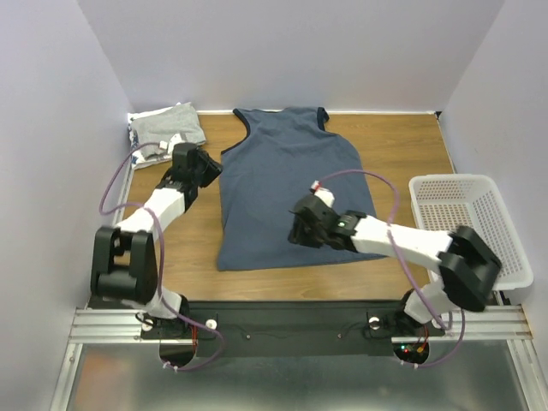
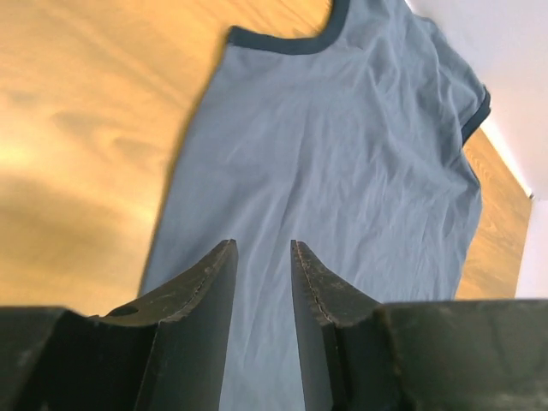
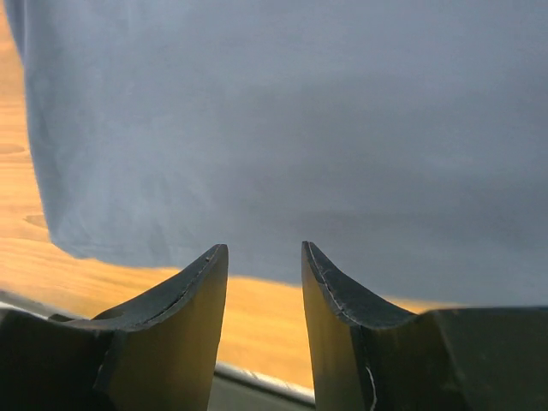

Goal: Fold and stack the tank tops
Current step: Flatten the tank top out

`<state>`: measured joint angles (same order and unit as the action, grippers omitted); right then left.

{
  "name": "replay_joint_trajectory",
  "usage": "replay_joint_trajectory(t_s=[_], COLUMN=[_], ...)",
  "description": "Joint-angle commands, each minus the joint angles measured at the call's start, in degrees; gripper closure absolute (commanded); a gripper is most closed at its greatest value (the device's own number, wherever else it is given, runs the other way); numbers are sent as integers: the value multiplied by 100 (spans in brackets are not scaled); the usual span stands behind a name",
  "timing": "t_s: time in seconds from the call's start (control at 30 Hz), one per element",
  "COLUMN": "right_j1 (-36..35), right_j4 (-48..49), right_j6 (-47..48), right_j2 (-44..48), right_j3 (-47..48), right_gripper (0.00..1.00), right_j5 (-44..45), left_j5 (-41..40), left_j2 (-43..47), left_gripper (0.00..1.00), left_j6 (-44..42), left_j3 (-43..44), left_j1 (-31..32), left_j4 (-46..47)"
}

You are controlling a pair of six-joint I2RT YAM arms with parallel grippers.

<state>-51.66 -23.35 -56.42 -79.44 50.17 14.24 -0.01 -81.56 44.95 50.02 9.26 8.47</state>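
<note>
Setting up the first fold, by the look of it. Top view: slate-blue tank top (image 1: 287, 171) spread flat mid surface (image 1: 407, 145), neckline far; left gripper (image 1: 208, 171) at its left edge, right gripper (image 1: 301, 227) over its near part. Left wrist: jaws partly apart, empty, smooth cloth below. Right wrist: same, empty. Next up: pinching edges cleanly.

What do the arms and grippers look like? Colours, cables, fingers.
Left arm and right arm: white links, black joint housings, a purple cable looping along each. Left gripper and right gripper: black, with dark curved fingers tapering to scuffed tips.
</note>
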Motion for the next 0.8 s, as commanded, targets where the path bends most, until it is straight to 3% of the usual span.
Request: replay_joint_trajectory(t_s=[0.0, 0.13, 0.27, 0.6, 0.77], right_j1=[-388, -643, -828, -863, -872], right_j4=[647, 832, 850, 859, 850], right_j6=[403, 562, 606, 246, 202], right_j2=[-983, -1802, -2286, -1567, -1223], right_j3=[772, 1214, 1180, -243, -482], right_gripper=[54, 54, 54, 54, 53], right_j5=[79, 79, 114, 246, 237], left_j5=[659, 836, 556, 46, -193], left_j2=[-851, -2088, -2565, -3392, -3595], left_gripper=[59, 62, 62, 62, 62], left_j6=[-636, -1075, -1287, -1568, -1726], left_j3=[769, 1667, 2169, 3022, 3224], left_j1=[32, 32, 32, 32, 15], left_j4=[-12, -573, -838, -1506, -1656])
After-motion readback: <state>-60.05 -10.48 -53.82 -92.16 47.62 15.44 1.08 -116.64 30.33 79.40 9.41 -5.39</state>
